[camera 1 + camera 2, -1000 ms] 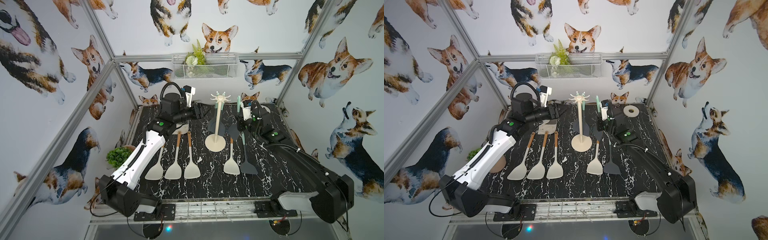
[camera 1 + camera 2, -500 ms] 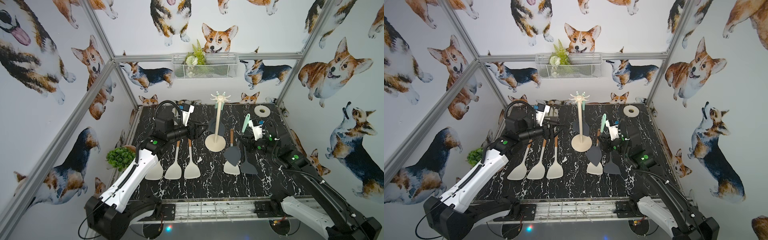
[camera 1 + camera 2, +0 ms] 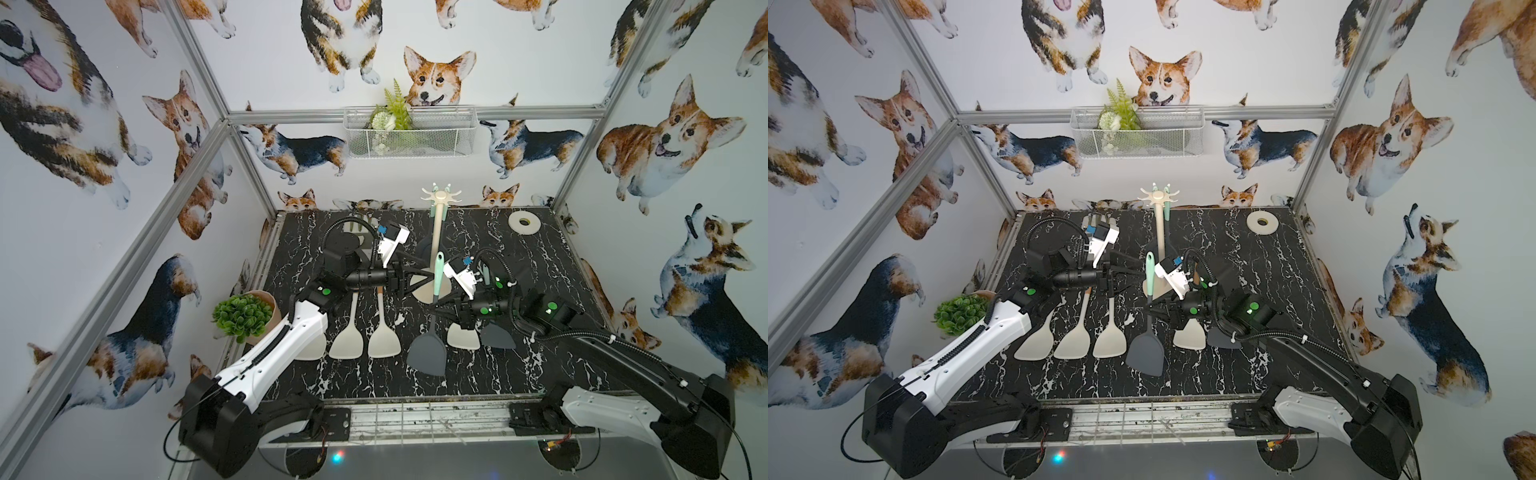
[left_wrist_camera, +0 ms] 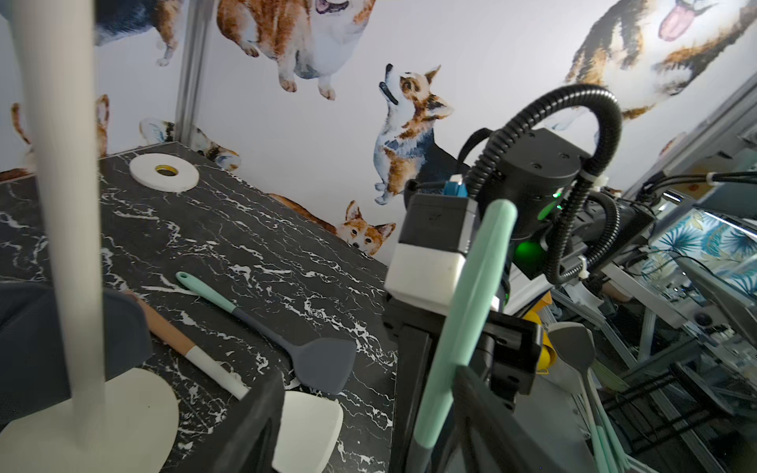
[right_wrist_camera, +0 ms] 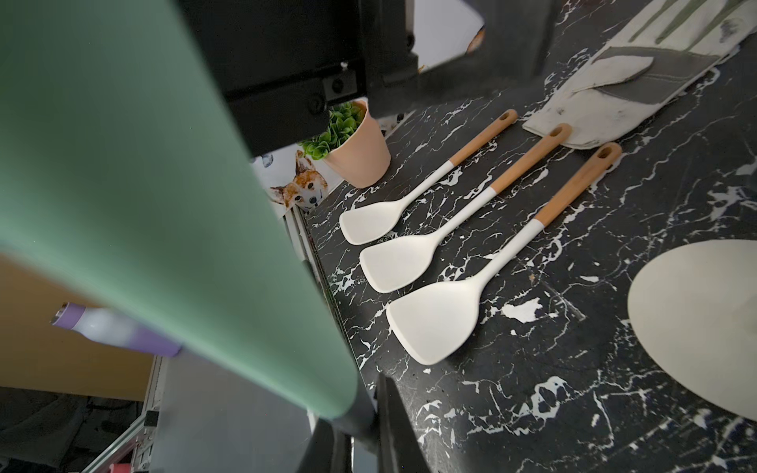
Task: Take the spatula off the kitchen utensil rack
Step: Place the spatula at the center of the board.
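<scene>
Near the front edge of the table (image 3: 498, 374), mid-width, the spatula (image 3: 428, 352) hangs clear of the kitchen utensil rack (image 3: 436, 232) — grey blade down, mint handle up — pinched low on that handle by the right gripper (image 3: 438, 306). Just behind, the left gripper (image 3: 430, 275) has its fingers spread at the spatula's handle; contact cannot be told. The rack stands upright, mid-table toward the far edge. A tape roll (image 3: 524, 223) lies in the far right corner.
</scene>
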`<state>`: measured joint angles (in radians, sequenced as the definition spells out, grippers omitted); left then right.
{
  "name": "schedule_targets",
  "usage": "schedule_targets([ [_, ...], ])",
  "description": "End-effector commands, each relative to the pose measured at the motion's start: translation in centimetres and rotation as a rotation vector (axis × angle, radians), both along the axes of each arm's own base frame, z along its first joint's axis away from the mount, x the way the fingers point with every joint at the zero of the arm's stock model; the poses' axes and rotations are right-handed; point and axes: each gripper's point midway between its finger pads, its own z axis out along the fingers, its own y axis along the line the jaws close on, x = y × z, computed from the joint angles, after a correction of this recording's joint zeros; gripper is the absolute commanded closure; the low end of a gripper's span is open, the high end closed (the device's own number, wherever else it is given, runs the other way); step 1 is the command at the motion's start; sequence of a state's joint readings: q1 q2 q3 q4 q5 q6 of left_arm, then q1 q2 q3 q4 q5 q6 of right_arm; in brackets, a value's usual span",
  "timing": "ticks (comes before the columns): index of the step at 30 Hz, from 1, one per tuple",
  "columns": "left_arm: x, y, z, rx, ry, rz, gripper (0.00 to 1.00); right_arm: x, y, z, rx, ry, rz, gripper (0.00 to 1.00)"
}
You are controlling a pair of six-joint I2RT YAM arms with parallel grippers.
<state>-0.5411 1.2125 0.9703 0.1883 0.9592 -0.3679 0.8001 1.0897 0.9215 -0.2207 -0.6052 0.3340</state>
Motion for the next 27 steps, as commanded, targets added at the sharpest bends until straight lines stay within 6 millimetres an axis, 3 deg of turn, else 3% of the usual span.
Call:
schedule_targets([
  [1,-1.3,-0.5,0.7,-0.023,-0.051,-0.082,0.35,-0.2,1.0,1.6,0.050,-0.040,0.041,1.00],
  [8,-1.6,-0.7,0.2,-0.014,-0.031,-0.107,0.46,0.3,1.0,2.2,0.066,-0.062,0.015,1.00],
  [15,-1.4,-1.1,0.6,-0.015,0.003,-0.128,0.95,0.3,1.1,2.0,0.051,-0.048,0.022,1.00],
  [16,-1.3,-1.2,0.7,-0.015,0.013,-0.128,1.00,0.7,1.4,0.9,0.025,-0.028,0.014,0.99],
  [18,-0.9,-1.3,0.7,-0.008,0.037,-0.113,1.00,0.9,1.4,0.9,0.020,-0.028,0.003,0.97],
  [27,0.3,-0.6,1.1,0.013,0.043,0.008,1.00,2.8,0.6,1.9,0.005,-0.074,-0.115,0.53],
])
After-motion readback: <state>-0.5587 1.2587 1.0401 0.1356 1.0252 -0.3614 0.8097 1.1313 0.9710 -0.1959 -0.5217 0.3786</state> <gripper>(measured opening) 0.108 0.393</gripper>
